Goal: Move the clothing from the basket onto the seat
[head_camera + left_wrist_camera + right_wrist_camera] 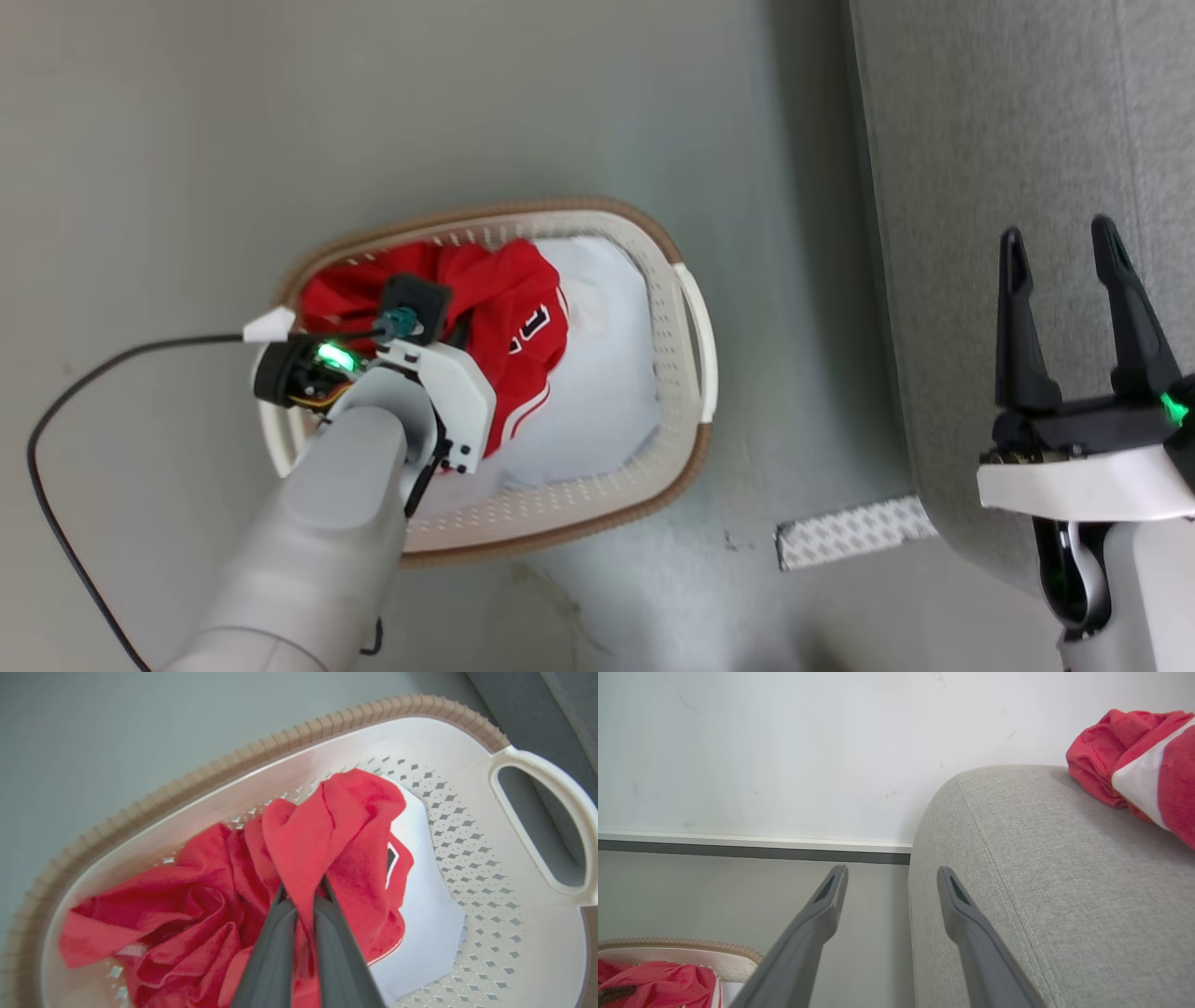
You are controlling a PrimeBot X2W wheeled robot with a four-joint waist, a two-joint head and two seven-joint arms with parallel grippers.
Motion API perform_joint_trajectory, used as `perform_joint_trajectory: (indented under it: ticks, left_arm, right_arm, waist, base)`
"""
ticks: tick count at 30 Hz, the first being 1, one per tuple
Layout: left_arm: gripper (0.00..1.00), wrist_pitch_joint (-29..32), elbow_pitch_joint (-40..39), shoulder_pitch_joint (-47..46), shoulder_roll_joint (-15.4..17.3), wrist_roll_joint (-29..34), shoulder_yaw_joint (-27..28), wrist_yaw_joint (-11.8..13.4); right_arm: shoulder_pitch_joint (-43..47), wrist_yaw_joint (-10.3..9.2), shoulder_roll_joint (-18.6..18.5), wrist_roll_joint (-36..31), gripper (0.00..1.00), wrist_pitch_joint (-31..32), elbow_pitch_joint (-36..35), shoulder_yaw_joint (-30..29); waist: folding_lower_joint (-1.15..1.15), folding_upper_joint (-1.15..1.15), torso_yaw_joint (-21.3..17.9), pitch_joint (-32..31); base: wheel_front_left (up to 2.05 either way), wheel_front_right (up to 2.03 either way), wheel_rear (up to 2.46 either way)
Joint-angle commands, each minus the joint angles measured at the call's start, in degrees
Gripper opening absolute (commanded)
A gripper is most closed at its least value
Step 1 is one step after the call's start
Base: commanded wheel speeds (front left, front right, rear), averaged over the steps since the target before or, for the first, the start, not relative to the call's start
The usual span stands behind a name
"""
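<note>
Down in the basket (pixel 693 327), left claw (pixel 301 891) clamped on red clothing (pixel 341 812); by the seat (pixel 1018 112), right claw (pixel 1058 235) level, spread wide.

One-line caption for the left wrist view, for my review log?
Left gripper shut on a fold of the red garment inside the basket, white sheet underneath.
</note>
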Motion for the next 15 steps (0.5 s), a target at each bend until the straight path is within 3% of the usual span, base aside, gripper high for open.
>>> perform_joint_trajectory:
  ticks: [1,9,15]
  left_arm:
    - [0.0,-0.86,-1.04,1.28,0.11,-1.05,-0.02,-0.13]
    - [0.0,-2.56,-8.57,6.87,0.63,-3.63,1.25,-0.25]
    - [0.0,0.77,-21.54,13.89,2.47,-5.41,2.07,0.84]
  right_arm:
    - [1.32,-0.15,-0.02,-0.36,1.0,0.05,0.73,-0.63]
    - [5.17,-0.15,-0.03,-1.15,1.0,0.05,3.15,-2.04]
    - [7.95,-0.15,-0.03,-1.15,1.0,0.04,4.82,-1.82]
  waist:
    - [0.01,0.0,2.81,-4.33]
    - [0.01,0.0,6.14,-13.33]
    - [0.01,0.0,7.84,-19.4]
  base:
    - [0.0,0.0,0.0]
    - [0.0,0.0,0.0]
    - [0.0,0.0,0.0]
